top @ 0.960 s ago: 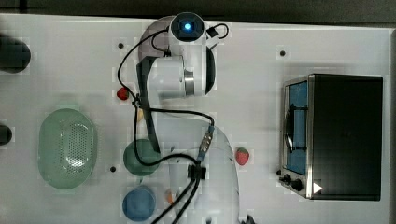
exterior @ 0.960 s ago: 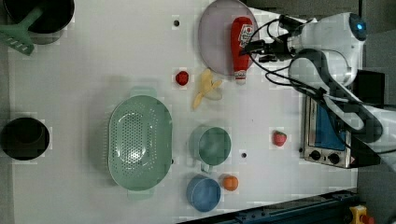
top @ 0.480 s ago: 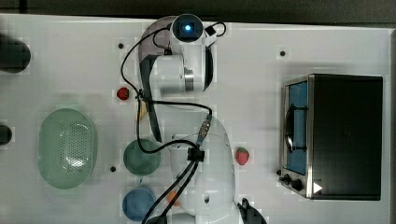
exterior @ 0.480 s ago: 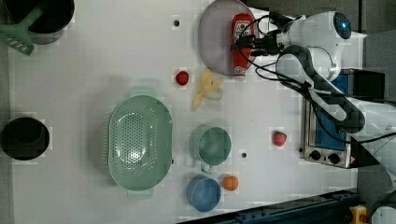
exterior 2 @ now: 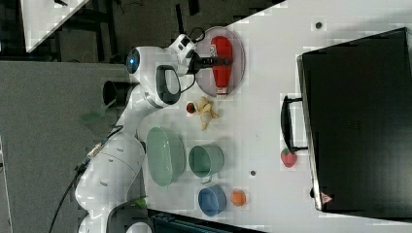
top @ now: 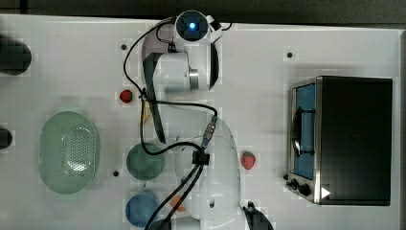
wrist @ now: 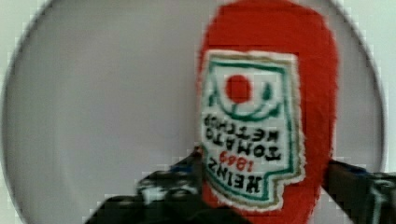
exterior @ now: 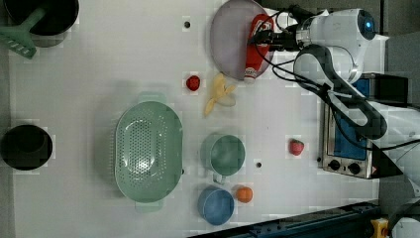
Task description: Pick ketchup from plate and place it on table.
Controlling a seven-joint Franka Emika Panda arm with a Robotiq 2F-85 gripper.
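The ketchup (exterior: 255, 49) is a red bottle with a white label, lying on the lilac-grey plate (exterior: 228, 39) at the far edge of the white table (exterior: 99, 74). In the left view its pale end sticks out over the plate's rim. My gripper (exterior: 263, 39) reaches in from the left view's right, straddling the bottle's middle. In the wrist view the ketchup (wrist: 271, 93) fills the plate (wrist: 102, 102), and both dark fingers (wrist: 173, 179) press against its sides. The right view shows the gripper (exterior 2: 214, 61) across the ketchup (exterior 2: 222, 60).
Beside the plate lie a strawberry (exterior: 193, 82) and a banana peel (exterior: 218, 94). A green perforated basket (exterior: 147, 151), a green cup (exterior: 224, 153), a blue bowl (exterior: 216, 205) and a small orange fruit (exterior: 243, 194) stand mid-table. A toaster oven (exterior: 346, 144) and another strawberry (exterior: 296, 147) sit near the arm.
The arm has moved over the plate and lowered the gripper around the ketchup. The fingers have drawn in from wide open onto the bottle's sides.
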